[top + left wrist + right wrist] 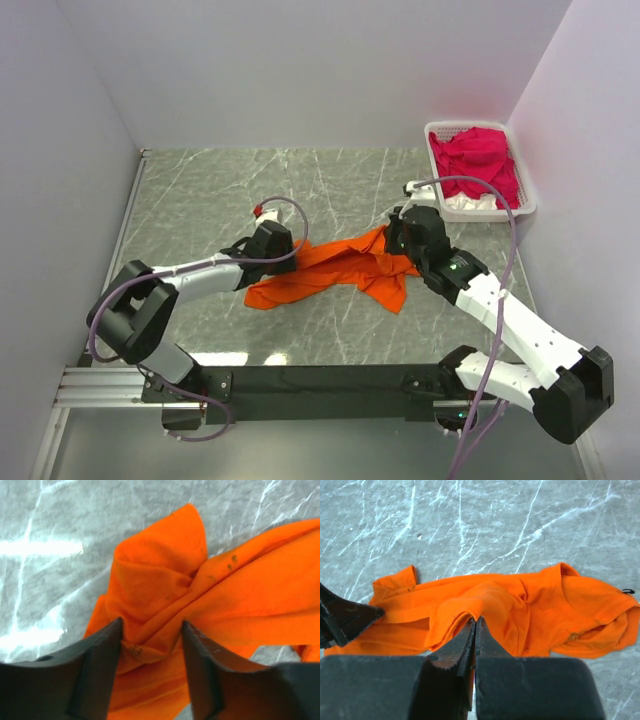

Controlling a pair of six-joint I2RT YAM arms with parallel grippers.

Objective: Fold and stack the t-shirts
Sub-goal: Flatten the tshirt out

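Right claw [475,621] up close is clamped shut on a ridge of the orange t-shirt [520,605], prob to lift & spread it, while the left claw [150,630] sits part-open straddling a bunched bit, can't tell if it's pinching. Shirt's crumpled mid-surface, towards the near edge; pink t-shirts [475,160] sit in the basket [465,124] at the far right corner. Grey-green marble-look surface [220,190], plain white walls [300,70] all round.

Two white arms with chunky black joints: left arm [200,272], right arm [510,320]. Purple cables [460,178] loop along both. Dark, wedge-shaped fingers [97,672] up close, a black base rail [320,382] below.
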